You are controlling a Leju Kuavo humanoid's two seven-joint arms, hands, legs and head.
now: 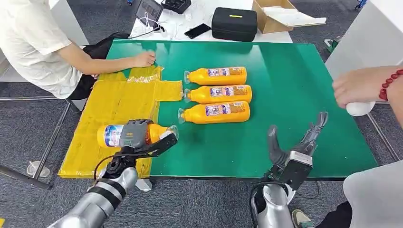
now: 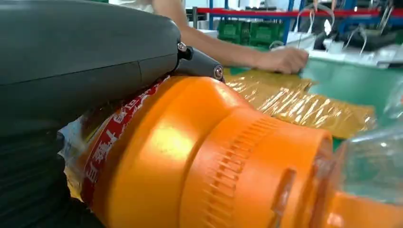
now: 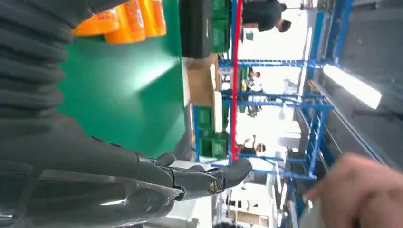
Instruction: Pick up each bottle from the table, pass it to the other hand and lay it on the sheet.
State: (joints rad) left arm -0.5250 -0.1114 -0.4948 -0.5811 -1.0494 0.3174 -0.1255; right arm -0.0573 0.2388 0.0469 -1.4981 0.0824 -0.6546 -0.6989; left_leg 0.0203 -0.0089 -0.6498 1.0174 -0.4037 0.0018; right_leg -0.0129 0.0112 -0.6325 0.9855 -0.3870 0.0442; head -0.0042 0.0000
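While gripped on its side by the left hand (image 1: 135, 134), a glossy orange plastic bottle (image 1: 110, 135) is held over the crinkled yellow sheet (image 1: 114, 102); the right hand (image 1: 297, 142) is seen spread and empty above smooth green table (image 1: 294, 85)

The middle of the held bottle (image 1: 135, 135) is covered by the left hand (image 1: 138, 135), so its label is only partly seen, and its printed text is too blurred to be read in the left wrist view. The person (image 1: 33, 42) at far left is cut off by the frame edge. A white object (image 1: 359, 109) under another person's hand (image 1: 356, 85) at right cannot be identified.
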